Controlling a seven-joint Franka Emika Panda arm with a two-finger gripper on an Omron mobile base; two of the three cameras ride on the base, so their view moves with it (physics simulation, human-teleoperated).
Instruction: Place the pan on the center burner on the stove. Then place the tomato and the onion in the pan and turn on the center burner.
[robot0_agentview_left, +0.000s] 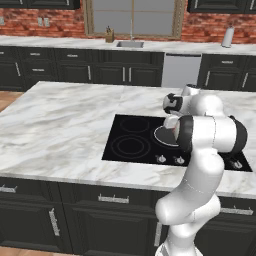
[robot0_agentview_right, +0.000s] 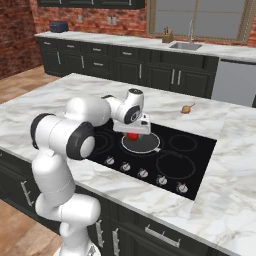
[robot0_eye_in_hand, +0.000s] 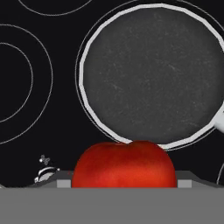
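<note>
— Closest up: tomato (robot0_eye_in_hand: 124, 164), red and glossy, cut off along the bottom of the hand view. Held or loose?

— Held, by the look of it. Sits between the jaws of the gripper (robot0_agentview_right: 133, 134), clamped on both sides, fingertips themselves showing on either side of the fruit. Hangs just above the near rim of the pan (robot0_eye_in_hand: 153, 74), not down inside it.

— And the pan?

— Rests flat on the center burner (robot0_eye_in_hand: 78, 65); thin ring outline peeks out around the rim. Dark grey inside, nothing lying in it. Handle cut off at the right edge, hard to make out.

— From the base cameras?

— Right base view: pan (robot0_agentview_right: 142, 145) mid-stove (robot0_agentview_right: 195, 145), red spot of tomato (robot0_agentview_right: 132, 136) tucked under the hand. Left base view: pan (robot0_agentview_left: 164, 135) mostly hidden behind the arm (robot0_agentview_left: 210, 132), only its left part showing.

— Onion?

— Lies on the marble counter (robot0_agentview_right: 60, 100) beyond the far edge of the stove, well apart from the pan: small tan bulb (robot0_agentview_right: 187, 108), too small for detail.

— Knobs?

— Row of five knobs (robot0_agentview_right: 143, 173) along the near edge; positions too small to read.
</note>
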